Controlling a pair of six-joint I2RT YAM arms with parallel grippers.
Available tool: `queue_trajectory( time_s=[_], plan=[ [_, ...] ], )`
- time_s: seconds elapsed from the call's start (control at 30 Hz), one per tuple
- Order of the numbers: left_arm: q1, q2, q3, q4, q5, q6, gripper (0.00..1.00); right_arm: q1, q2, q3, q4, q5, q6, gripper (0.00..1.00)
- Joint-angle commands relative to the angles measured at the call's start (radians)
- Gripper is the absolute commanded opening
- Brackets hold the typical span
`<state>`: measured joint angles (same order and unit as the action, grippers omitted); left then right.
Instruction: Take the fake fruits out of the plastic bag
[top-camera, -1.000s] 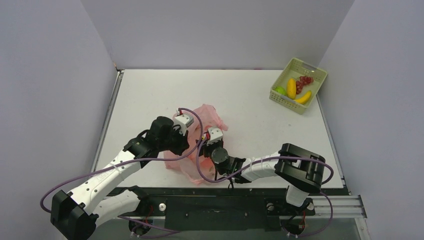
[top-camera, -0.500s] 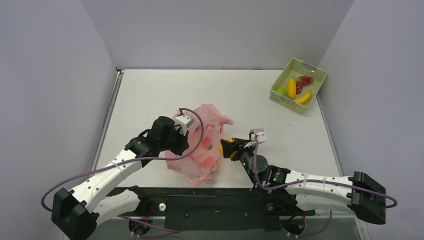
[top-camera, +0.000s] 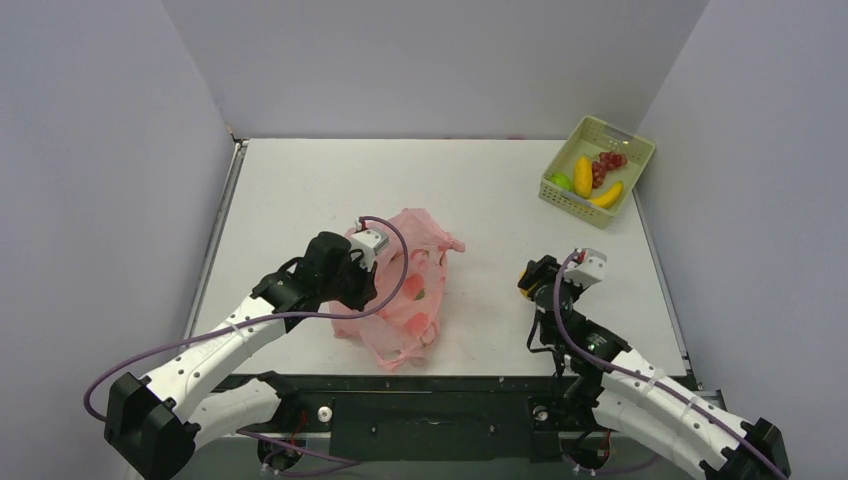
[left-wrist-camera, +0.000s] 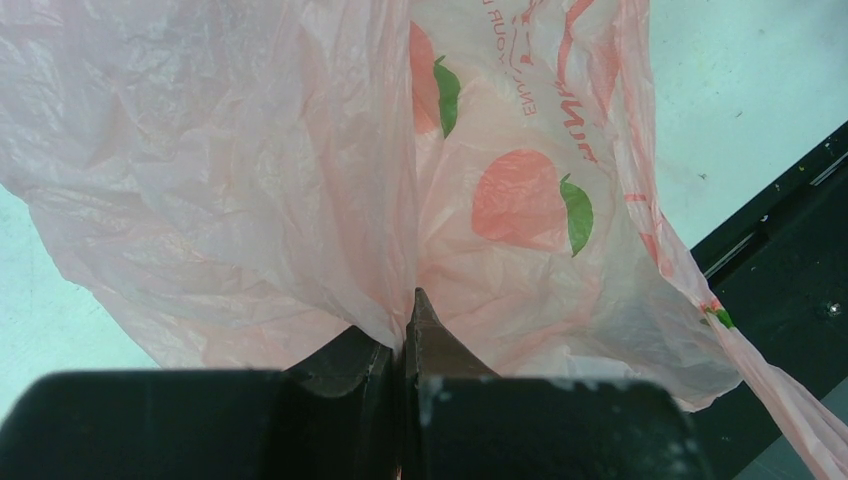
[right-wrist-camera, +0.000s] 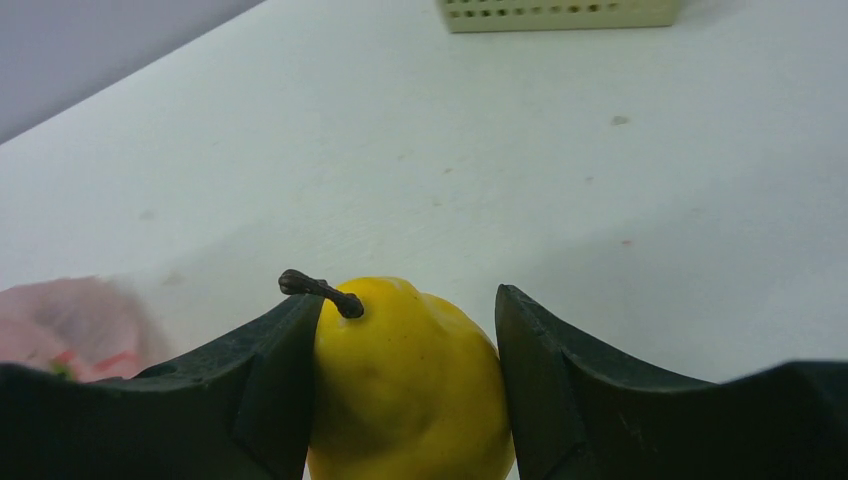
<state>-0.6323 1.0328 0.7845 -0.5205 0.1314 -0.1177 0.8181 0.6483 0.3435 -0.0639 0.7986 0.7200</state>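
Pink plastic bag (top-camera: 410, 308) left of held yellow fruit (right-wrist-camera: 405, 390); basket (top-camera: 576, 205) beyond, probably part-full.

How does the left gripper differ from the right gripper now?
The left gripper is shut on a fold of the bag; the right gripper holds a yellow fruit. The left jaws meet; the right jaws stand apart around the fruit. Both grip something.

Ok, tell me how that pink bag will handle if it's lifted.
Probably floppy: the pink plastic bag crumples and drapes from the fold pinched in the left tool. Likely very light, being thin and translucent.
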Motion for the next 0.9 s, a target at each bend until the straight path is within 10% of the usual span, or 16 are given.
queue_trajectory(
  time_s=[0.0, 0.33, 0.57, 0.87],
  plan=[
    [0.007, -0.012, 0.047, 0.009, 0.007, 0.013, 0.00, -0.181, 0.095, 0.128, -0.129, -0.059, -0.018, 0.00],
    [0.007, -0.044, 0.043, 0.012, 0.012, 0.013, 0.00, -0.579, 0.425, 0.457, -0.130, -0.218, -0.032, 0.00],
    [0.017, -0.044, 0.046, 0.010, 0.042, 0.015, 0.00, -0.679, 0.700, 0.568, 0.140, -0.083, -0.040, 0.00],
    [0.037, -0.059, 0.040, 0.017, 0.061, 0.015, 0.00, -0.862, 1.106, 1.021, 0.069, -0.205, -0.157, 0.00]
  ],
)
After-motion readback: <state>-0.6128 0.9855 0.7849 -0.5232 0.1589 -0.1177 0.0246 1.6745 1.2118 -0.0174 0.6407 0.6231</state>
